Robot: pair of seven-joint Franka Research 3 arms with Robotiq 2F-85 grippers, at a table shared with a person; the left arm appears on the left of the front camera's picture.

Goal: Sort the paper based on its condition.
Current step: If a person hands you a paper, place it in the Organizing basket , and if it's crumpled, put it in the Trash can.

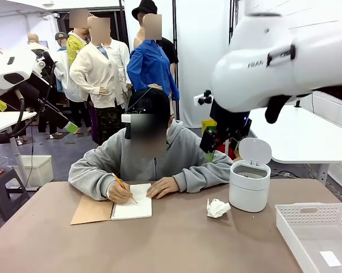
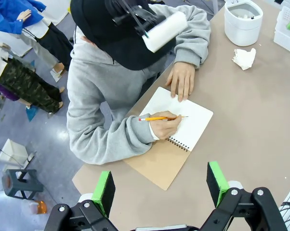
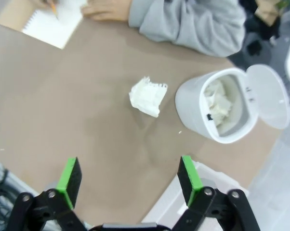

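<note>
Front on, the right arm (image 1: 284,62) is looming nearest above the crumpled paper (image 1: 217,208); the left gripper (image 2: 162,185) is gaping wide, the paper lying far beyond its fingers; the right gripper (image 3: 130,175) is gaping too, the paper lying centred ahead.

I see a brown surface (image 1: 171,239), a grey floor (image 1: 57,151), a white table (image 1: 299,136) on the right and a dark stool (image 1: 1,181) on the left.

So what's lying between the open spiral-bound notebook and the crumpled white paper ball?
Nothing: in the front view, a bare stretch of brown tabletop separates the spiral-bound notebook from the crumpled white paper ball.
</note>
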